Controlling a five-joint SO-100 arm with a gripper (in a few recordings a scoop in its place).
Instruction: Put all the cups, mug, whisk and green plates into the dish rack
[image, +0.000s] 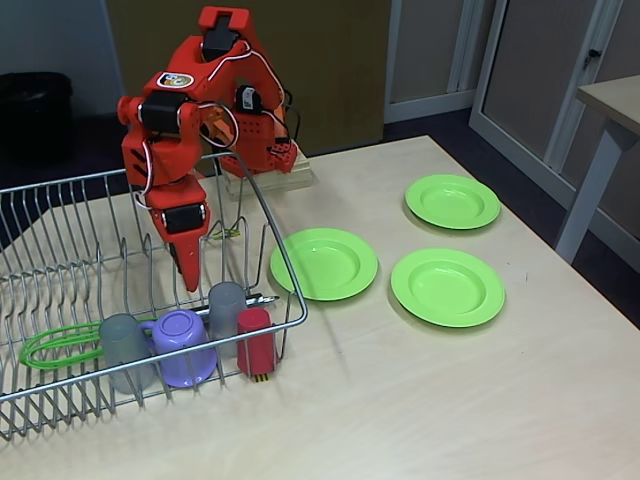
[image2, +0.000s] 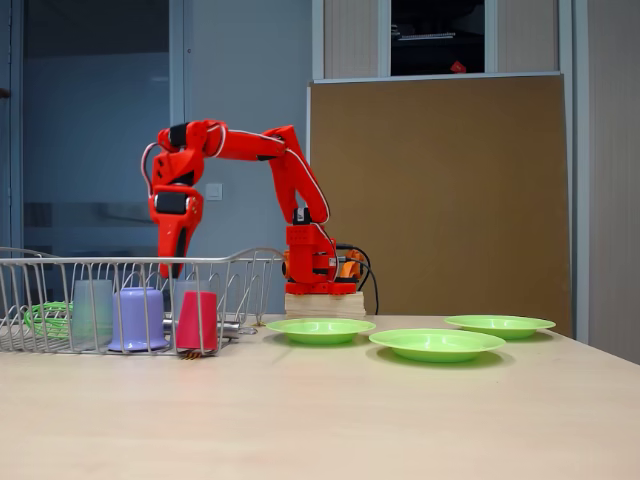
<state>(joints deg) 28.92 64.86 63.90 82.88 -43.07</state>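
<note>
The wire dish rack (image: 282, 262) (image2: 250, 262) stands at the left in both fixed views. Along its front lie the green whisk (image: 55, 346) (image2: 42, 318), a grey cup (image: 124, 345) (image2: 92, 312), the upturned purple mug (image: 183, 346) (image2: 137, 318) and a second grey cup (image: 226, 303). The red cup (image: 255, 340) (image2: 197, 320) is at the rack's front right corner, inside the rack. My red gripper (image: 190, 275) (image2: 171, 262) points down over the rack, part open and holding nothing. Three green plates (image: 323, 263) (image: 447, 286) (image: 452, 200) lie on the table to the right.
The arm's base (image: 262, 150) sits on a wooden block behind the rack's right end. The table's far right edge (image: 530, 215) is close behind the plates. Bare tabletop (image: 420, 400) stretches in front of the plates and rack.
</note>
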